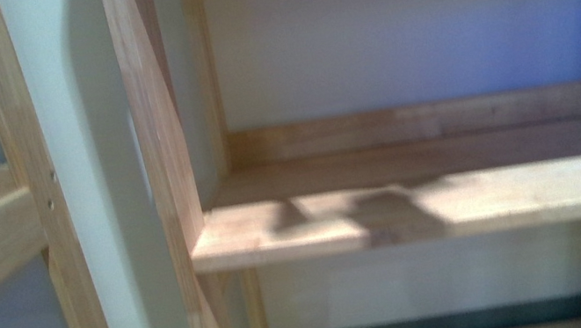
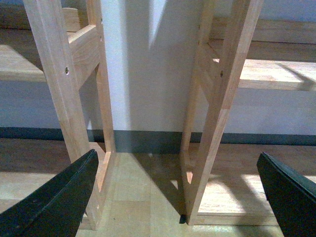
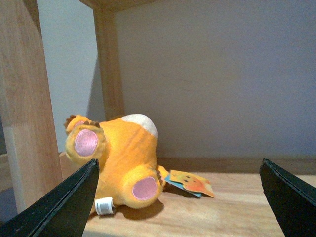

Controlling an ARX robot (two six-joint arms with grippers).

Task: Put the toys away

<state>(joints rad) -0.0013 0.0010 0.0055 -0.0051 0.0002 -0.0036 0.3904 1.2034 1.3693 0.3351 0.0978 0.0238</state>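
Plush toy [image 3: 118,165] lies toppled on the wooden shelf [image 3: 237,202], its paper tag [image 3: 190,182] beside it; right hand [image 3: 177,207] spread wide, empty. Left hand [image 2: 182,197] also wide, empty.

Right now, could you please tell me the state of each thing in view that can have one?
Plush toy: lying tipped over on the wooden shelf, free of both claws.
Paper tag: flat on the shelf beside the toy.
Right claw: open, empty.
Left claw: open, empty.
Shelf board in the front view: bare.
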